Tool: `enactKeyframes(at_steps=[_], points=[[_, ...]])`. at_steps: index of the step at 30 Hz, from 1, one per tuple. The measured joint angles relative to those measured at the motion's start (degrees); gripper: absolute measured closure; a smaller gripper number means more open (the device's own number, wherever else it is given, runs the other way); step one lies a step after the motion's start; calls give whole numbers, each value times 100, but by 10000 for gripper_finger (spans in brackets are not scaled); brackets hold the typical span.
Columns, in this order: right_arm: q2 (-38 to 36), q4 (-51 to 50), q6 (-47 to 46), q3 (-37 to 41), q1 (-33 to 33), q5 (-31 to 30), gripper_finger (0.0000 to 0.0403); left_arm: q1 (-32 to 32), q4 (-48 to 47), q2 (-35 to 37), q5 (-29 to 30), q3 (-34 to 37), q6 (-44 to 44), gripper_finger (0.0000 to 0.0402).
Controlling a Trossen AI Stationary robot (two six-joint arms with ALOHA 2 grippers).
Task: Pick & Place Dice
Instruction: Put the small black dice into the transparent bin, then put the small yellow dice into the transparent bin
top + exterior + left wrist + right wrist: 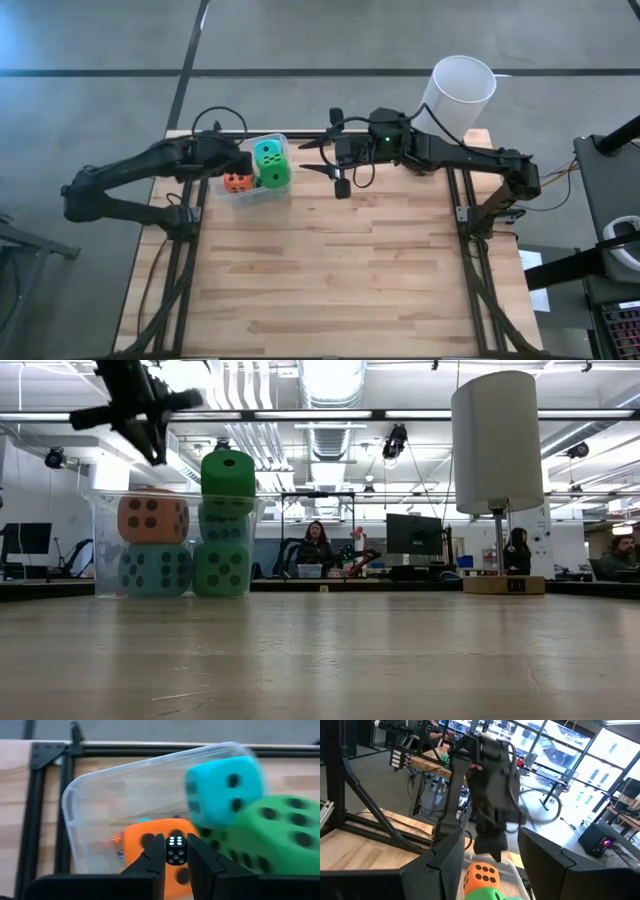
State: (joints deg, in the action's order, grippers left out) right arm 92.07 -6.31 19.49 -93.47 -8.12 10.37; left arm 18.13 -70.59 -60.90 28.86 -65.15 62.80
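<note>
Here tub [226, 190] holds stacked dice [271, 165]; left gripper [175, 851] pinches tiny black die [175, 850]; right gripper [318, 158] spread.

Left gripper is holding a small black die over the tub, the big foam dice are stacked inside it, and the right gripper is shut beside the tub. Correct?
Not quite: the right gripper is open, as the right wrist view shows. The rest holds: the left gripper pinches the small black die over the tub.

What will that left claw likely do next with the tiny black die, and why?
Probably the left gripper should open and let the small black die drop. The die is pinched between its fingers over the clear tub, just above the orange die, so it looks likely to land inside with the others.
</note>
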Motion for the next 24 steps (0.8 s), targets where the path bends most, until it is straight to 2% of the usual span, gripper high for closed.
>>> enactKeyframes(at_steps=[8, 14, 24], points=[[0, -42, 0, 2, 0, 1, 227, 848, 128, -330, 122, 468, -37, 351], [0, -48, 0, 4, 0, 1, 223, 1089, 369, -352, 118, 572, -277, 346], [0, -50, 0, 4, 0, 1, 226, 1277, 370, -349, 118, 573, -580, 269]])
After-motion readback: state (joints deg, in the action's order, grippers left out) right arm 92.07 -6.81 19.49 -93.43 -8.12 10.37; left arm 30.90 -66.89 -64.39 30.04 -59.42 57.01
